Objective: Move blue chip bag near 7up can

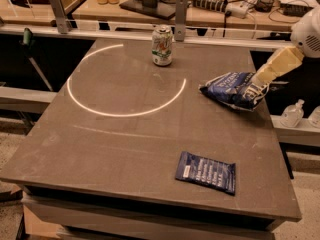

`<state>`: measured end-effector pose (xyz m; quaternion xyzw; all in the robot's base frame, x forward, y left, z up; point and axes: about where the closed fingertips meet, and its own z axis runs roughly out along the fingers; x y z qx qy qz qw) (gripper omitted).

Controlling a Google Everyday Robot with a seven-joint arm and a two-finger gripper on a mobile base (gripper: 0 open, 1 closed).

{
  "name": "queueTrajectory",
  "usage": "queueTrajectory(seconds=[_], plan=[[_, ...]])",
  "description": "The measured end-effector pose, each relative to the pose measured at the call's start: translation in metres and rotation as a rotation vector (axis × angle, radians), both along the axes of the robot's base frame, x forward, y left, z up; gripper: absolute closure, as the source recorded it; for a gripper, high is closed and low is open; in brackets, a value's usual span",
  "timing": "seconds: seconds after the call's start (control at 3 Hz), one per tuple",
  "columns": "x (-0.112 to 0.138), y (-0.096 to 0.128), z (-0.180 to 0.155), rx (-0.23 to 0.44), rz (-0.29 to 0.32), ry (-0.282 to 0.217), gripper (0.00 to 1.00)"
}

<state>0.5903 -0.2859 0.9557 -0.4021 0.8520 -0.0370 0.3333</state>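
Note:
The blue chip bag [231, 88] is puffy and crumpled with white lettering, and lies near the table's right edge. The 7up can [162, 45] stands upright at the back middle of the table, well to the left of the bag and apart from it. My gripper [257, 90] reaches in from the upper right on a tan forearm and hovers open over the bag's right end, not yet touching it. The gripper's tip is above the bag.
A flat dark-blue packet [206, 172] lies near the front right of the grey table [100, 149]. A bright ring of light [125, 81] marks the tabletop. A rail with posts [181, 11] runs behind the can. Bottles [292, 114] stand beyond the right edge.

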Motion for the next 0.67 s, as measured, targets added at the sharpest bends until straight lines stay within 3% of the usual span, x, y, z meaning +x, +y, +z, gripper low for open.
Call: queueTrajectory(seconds=[0.33,0.67], plan=[[-0.001,-0.012,-0.024,0.057,-0.061,0.078,0.00],[-0.002,-0.005,-0.050,0.084,-0.063,0.160,0.00]])
